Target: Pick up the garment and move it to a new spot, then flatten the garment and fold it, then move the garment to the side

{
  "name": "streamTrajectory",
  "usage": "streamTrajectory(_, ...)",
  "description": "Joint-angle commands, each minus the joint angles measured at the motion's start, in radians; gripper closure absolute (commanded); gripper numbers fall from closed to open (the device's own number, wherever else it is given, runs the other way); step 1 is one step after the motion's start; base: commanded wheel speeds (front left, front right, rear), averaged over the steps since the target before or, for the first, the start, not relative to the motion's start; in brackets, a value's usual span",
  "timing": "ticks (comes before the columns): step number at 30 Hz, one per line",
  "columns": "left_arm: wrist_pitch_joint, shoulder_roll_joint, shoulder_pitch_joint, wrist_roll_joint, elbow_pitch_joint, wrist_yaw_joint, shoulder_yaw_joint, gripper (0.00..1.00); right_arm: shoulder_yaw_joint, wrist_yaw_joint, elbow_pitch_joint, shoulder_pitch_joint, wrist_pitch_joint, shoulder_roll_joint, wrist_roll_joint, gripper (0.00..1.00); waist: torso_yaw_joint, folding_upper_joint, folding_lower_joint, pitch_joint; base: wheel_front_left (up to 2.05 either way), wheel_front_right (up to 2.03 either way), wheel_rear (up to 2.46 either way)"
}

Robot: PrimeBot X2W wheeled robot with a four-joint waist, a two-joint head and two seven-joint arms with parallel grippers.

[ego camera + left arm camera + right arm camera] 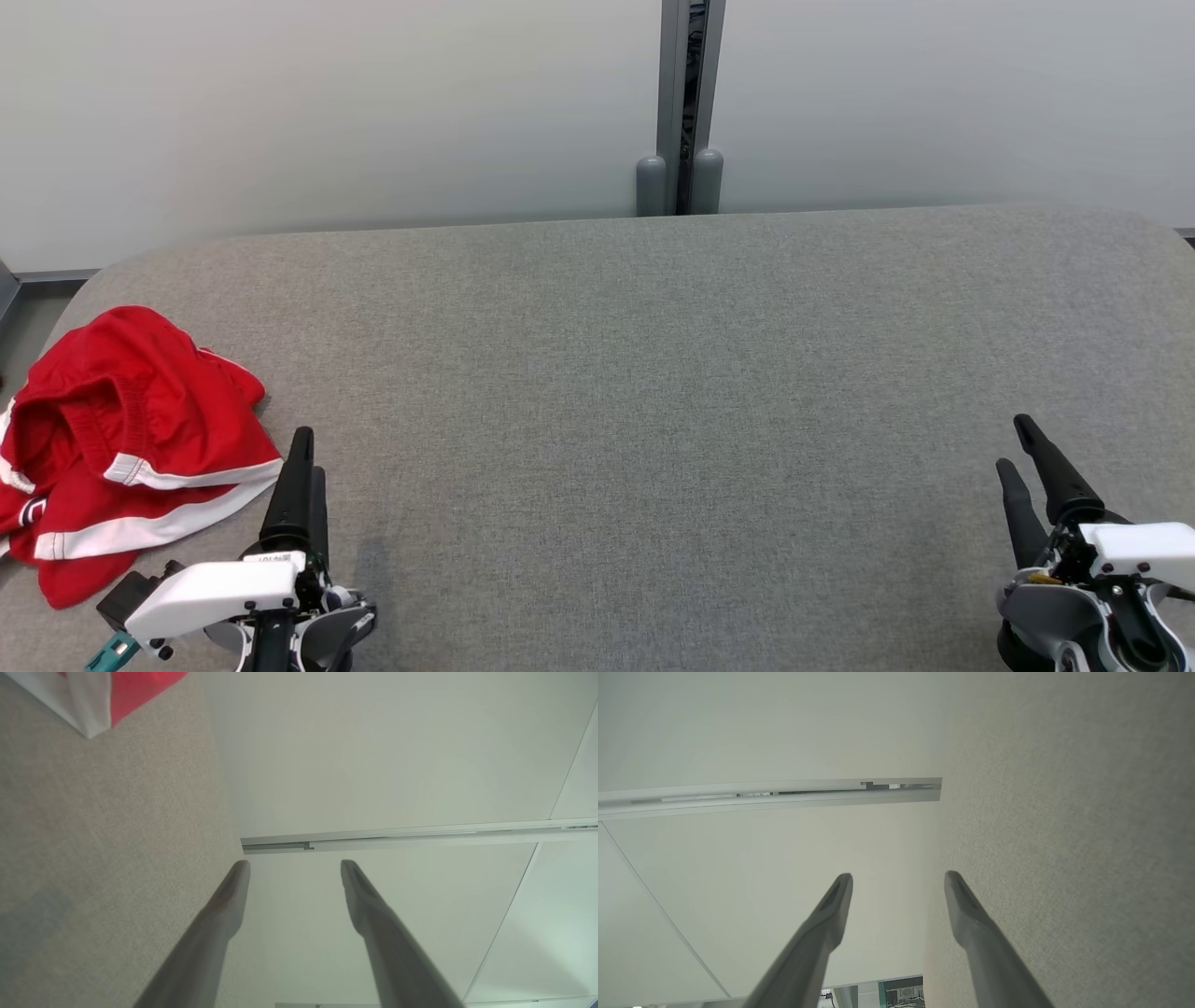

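Observation:
The garment (121, 448) is a crumpled red piece with white stripes, lying at the left edge of the grey table (653, 373). A corner of the garment (117, 695) shows at the top left of the left wrist view. My left gripper (306, 457) hovers just right of the heap, near the front edge, open and empty. In its own view the left gripper (295, 868) shows both fingers spread with nothing between them. My right gripper (1018, 443) stands at the front right, far from the garment. The right gripper (899, 879) is open and empty too.
A pale wall runs behind the table, with a grey vertical post (686, 112) at its middle. The table's rounded back-left corner (103, 275) lies just beyond the garment. Bare grey cloth surface spreads between the two grippers.

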Motion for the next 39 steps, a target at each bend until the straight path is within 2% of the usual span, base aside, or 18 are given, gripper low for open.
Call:
streamTrajectory(1, -0.006, 0.005, -0.030, 0.009, -0.026, 0.000, -0.006, 0.00, 0.015, 0.002, -0.027, -0.029, -0.014, -0.012, -0.008, 0.00, 0.000, 0.0000, 0.0000, 0.000, 0.00, 0.00, 0.00)
streamTrajectory(8, -0.028, 0.007, -0.030, 0.108, -0.044, -0.001, -0.005, 0.00, 0.081, 0.002, -0.042, -0.037, -0.065, -0.022, -0.082, 0.00, 0.001, 0.0000, 0.0000, 0.000, 0.00, 0.00, 0.00)
streamTrajectory(18, -0.054, 0.006, -0.025, 0.347, -0.092, 0.002, 0.003, 0.00, 0.134, 0.002, -0.067, -0.038, -0.124, -0.018, -0.326, 0.00, 0.004, 0.0000, 0.0000, 0.002, 0.00, 0.00, 0.00)
streamTrajectory(31, -0.082, 0.008, -0.026, 0.610, -0.140, 0.057, -0.031, 0.00, 0.202, 0.002, -0.115, -0.038, -0.187, -0.018, -0.620, 0.00, 0.005, 0.0000, 0.0000, 0.011, 0.00, 0.00, 0.00)
streamTrajectory(39, -0.098, 0.008, -0.018, 0.770, -0.170, 0.105, -0.051, 0.00, 0.228, 0.002, -0.138, -0.024, -0.224, -0.019, -0.735, 0.00, 0.004, 0.0000, 0.0000, 0.012, 0.00, 0.00, 0.00)
